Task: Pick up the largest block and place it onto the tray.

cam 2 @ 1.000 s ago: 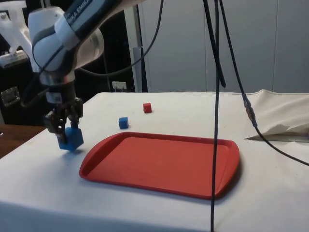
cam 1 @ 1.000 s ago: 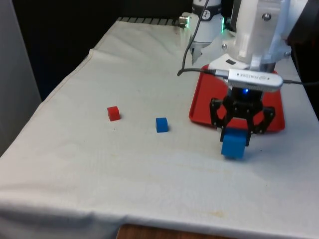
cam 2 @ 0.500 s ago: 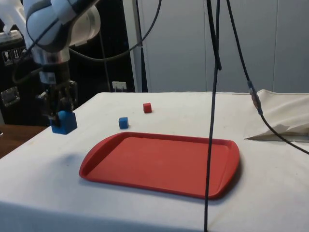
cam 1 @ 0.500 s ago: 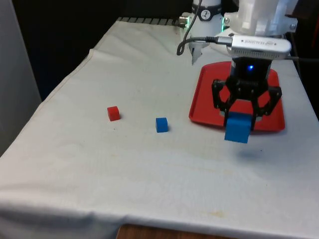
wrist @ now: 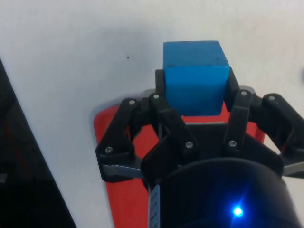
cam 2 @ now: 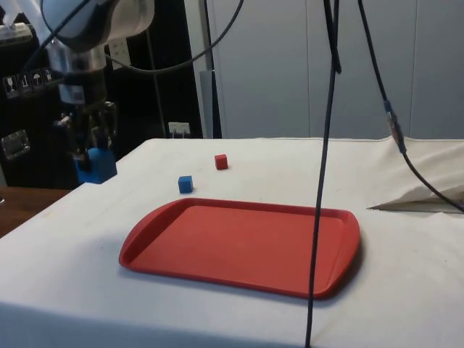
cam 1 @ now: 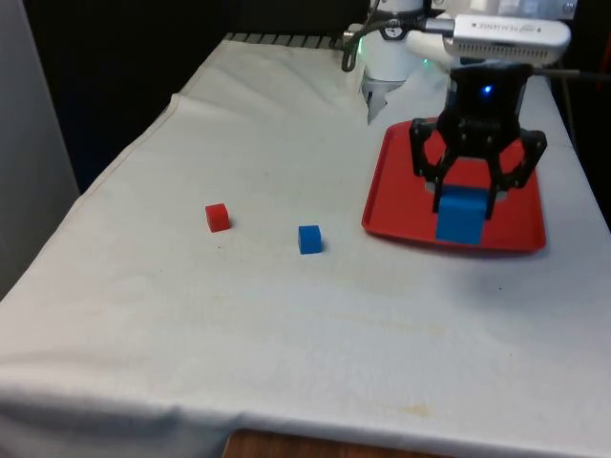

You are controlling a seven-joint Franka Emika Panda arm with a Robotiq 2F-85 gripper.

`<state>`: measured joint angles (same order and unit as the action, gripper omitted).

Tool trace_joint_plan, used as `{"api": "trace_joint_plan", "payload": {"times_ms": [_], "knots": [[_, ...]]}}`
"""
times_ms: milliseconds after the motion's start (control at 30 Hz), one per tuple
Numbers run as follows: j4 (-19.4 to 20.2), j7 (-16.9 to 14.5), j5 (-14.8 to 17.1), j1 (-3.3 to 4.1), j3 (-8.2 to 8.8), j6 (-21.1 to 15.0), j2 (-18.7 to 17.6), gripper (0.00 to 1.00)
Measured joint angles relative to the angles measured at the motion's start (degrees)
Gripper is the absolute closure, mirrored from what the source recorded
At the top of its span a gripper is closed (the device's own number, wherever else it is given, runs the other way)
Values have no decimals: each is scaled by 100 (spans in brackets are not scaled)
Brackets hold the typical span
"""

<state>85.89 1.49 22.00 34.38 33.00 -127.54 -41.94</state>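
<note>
The large blue block (cam 1: 460, 217) hangs in the air, clamped between the fingers of my black gripper (cam 1: 465, 208), which is shut on it. In the side view the block (cam 2: 95, 166) and gripper (cam 2: 90, 156) hang well above the cloth, short of the near end of the red tray (cam 2: 246, 245). In the front view the block overlaps the tray just inside its front edge. The wrist view has the block (wrist: 194, 76) held squarely between both fingers, white cloth beneath it and the tray (wrist: 123, 199) behind.
A small blue cube (cam 1: 309, 239) and a small red cube (cam 1: 218, 218) sit on the white cloth towards the front view's left, also seen as blue cube (cam 2: 185, 184) and red cube (cam 2: 221, 162). Black cables (cam 2: 322, 145) hang down over the tray in the side view.
The gripper has lifted the large blue block off the cloth and carried it upward and towards the tray's front edge. The small cubes have not moved.
</note>
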Motion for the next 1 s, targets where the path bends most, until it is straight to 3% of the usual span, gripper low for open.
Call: {"api": "trace_joint_plan", "payload": {"times_ms": [633,1000], "knots": [[682,92,-378,166,-17,-40,693,98],[693,86,-378,160,-17,-52,699,98]]}}
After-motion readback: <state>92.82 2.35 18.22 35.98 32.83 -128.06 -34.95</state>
